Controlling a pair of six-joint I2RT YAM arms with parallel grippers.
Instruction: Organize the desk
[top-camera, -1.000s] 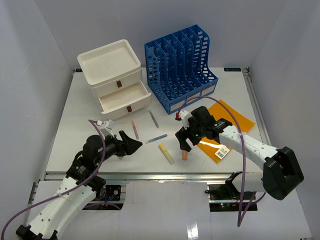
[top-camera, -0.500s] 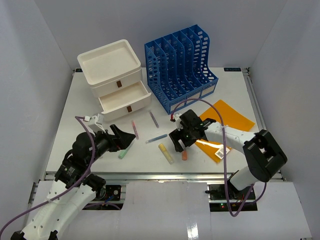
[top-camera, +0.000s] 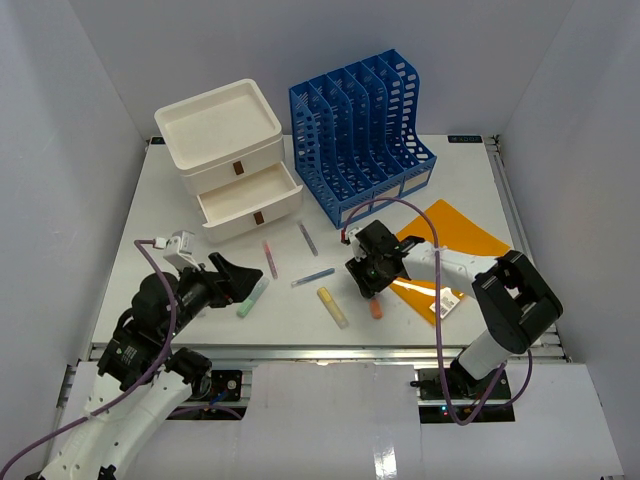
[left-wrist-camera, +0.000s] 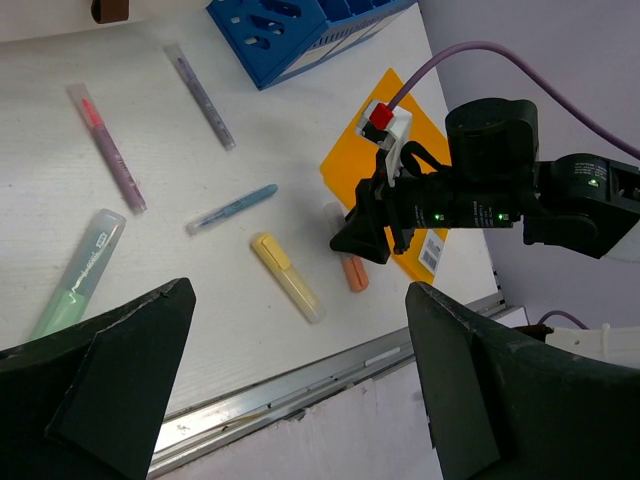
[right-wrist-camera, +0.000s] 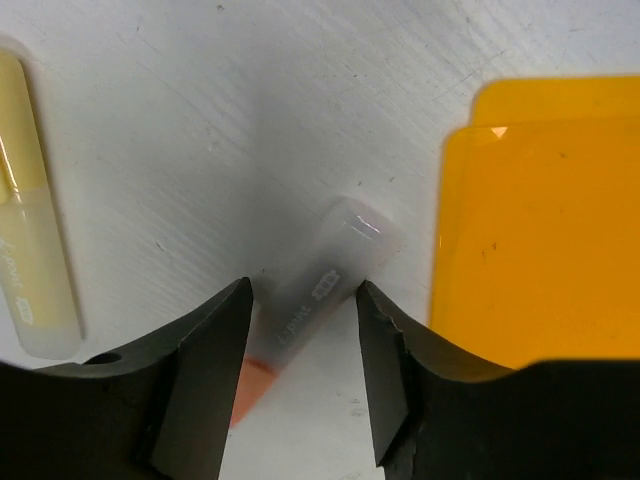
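From above and behind the arm bases, we look down over the whole worktop (top-camera: 150, 230). Our left wrist view slants across its near half from mid height; our right wrist view hangs close, facing straight down. All three share the orange highlighter (top-camera: 375, 308) and the yellow highlighter (top-camera: 334, 306) beside it.

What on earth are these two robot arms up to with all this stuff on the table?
Two robot arms are tidying a desk. The right claw is down over an orange highlighter beside an orange folder, one finger on each side of it. Whether it is squeezing it yet is unclear. The left claw hangs wide open and empty near a green highlighter. A white drawer box with one drawer pulled out and a blue file rack stand at the back.
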